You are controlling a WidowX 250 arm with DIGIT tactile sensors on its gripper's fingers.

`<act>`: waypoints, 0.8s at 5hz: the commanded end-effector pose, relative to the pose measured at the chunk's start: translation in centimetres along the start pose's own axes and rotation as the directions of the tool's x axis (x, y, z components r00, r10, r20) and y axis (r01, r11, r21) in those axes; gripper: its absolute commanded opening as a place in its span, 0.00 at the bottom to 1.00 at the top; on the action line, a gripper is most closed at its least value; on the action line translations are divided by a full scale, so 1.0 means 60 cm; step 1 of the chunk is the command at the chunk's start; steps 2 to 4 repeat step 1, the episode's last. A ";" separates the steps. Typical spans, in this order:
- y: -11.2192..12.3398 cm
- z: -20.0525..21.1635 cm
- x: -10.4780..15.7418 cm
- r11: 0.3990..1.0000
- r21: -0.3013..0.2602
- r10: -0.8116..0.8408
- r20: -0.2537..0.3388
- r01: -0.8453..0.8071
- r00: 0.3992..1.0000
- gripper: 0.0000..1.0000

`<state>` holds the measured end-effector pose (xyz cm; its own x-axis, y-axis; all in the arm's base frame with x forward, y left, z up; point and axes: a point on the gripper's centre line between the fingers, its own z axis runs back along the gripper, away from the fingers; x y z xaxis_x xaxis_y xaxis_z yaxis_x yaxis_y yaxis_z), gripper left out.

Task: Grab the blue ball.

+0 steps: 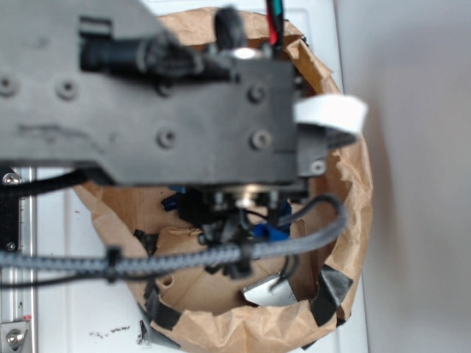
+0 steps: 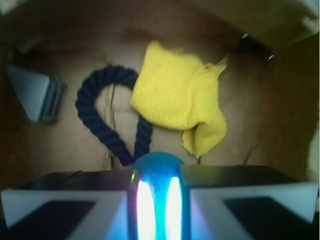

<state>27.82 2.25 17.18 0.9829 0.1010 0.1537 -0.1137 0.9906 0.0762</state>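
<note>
In the wrist view the blue ball [image 2: 157, 164] sits squeezed between the two fingers, its teal top bulging out beyond them and two bright glare strips across its face. My gripper [image 2: 157, 180] is shut on it, with a finger pressed against each side. Seen from the exterior view, the arm's black body covers most of the bin and the gripper [image 1: 229, 243] hangs beneath it over the bin floor. There the ball is hidden.
A dark navy rope ring [image 2: 97, 107] lies on the brown paper floor just beyond the ball. A crumpled yellow cloth [image 2: 177, 95] lies to its right. A grey wedge-shaped block [image 2: 35, 92] sits at far left. Crumpled paper walls [image 1: 353, 191] ring the bin.
</note>
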 end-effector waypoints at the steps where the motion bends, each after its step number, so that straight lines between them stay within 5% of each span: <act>1: 0.006 0.040 0.016 0.999 0.040 0.019 0.011 -0.020 1.000 1.00; 4: 0.006 0.040 0.016 0.999 0.040 0.019 0.011 -0.020 1.000 1.00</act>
